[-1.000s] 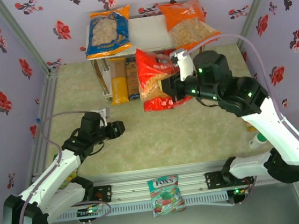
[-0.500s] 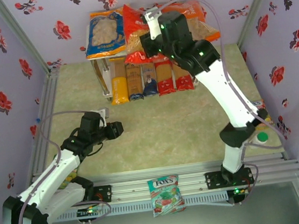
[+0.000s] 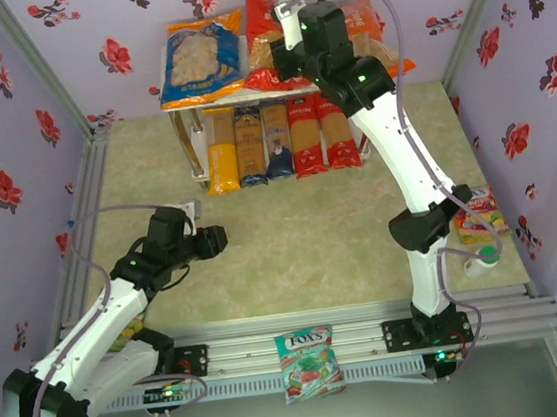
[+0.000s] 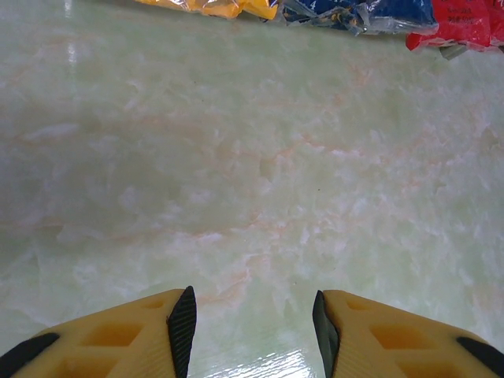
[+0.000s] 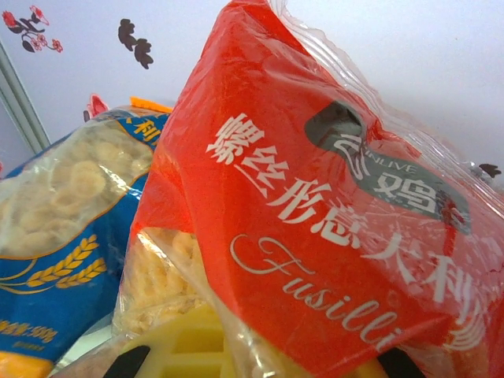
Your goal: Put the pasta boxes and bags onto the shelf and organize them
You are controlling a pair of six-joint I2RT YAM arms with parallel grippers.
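The right gripper reaches out to the two-tier shelf with white boards and thin metal legs, its jaws clenched on the middle of the red plastic fusilli bag. The bag sits over the top board, between the blue plastic bag of short pasta on the left and the orange plastic pasta bag on the right; in the right wrist view its left edge overlaps the blue one. Whether its full weight rests on the board cannot be told. On the lower tier five long spaghetti packs lie side by side: the yellow pack at the left, then two dark blue packs, then two red packs. The left gripper hangs low over the pale green marbled worktop, well apart from the shelf, its jaws released with only bare surface between the yellow fingers
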